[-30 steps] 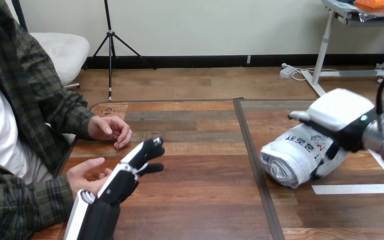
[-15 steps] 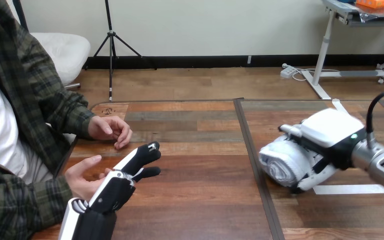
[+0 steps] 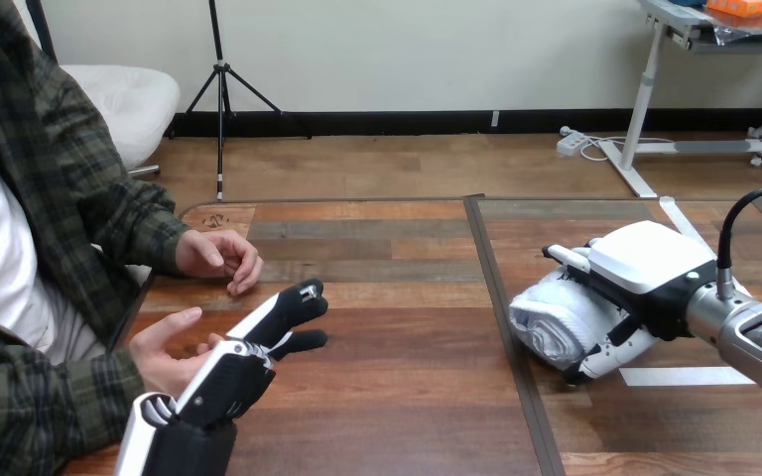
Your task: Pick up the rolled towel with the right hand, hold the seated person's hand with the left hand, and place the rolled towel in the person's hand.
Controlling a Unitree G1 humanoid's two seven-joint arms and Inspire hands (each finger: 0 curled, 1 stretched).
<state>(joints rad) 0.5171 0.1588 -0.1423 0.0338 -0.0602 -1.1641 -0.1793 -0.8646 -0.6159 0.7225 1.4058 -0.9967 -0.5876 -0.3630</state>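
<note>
The rolled towel (image 3: pixel 553 320), white with print on it, lies on the right half of the wooden table (image 3: pixel 397 347). My right hand (image 3: pixel 647 268) covers it from above, thumb on the near side and fingers over the far side, still open around the towel. My left hand (image 3: pixel 256 346) stretches out at the left with straight fingers, open. Right beside it lies the person's hand at the view's lower left (image 3: pixel 162 349), palm up, partly hidden behind my hand; I cannot tell if they touch. The person's other hand (image 3: pixel 218 256) rests further back.
A dark seam (image 3: pixel 503 307) runs front to back through the table's middle. A strip of white tape (image 3: pixel 690 376) lies on the table just in front of my right hand. The person's sleeved arms take up the table's left edge.
My right hand has come down over the towel and its fingers have opened wider; the towel has shifted a little left. My left hand has drawn slightly nearer the person's palm.
</note>
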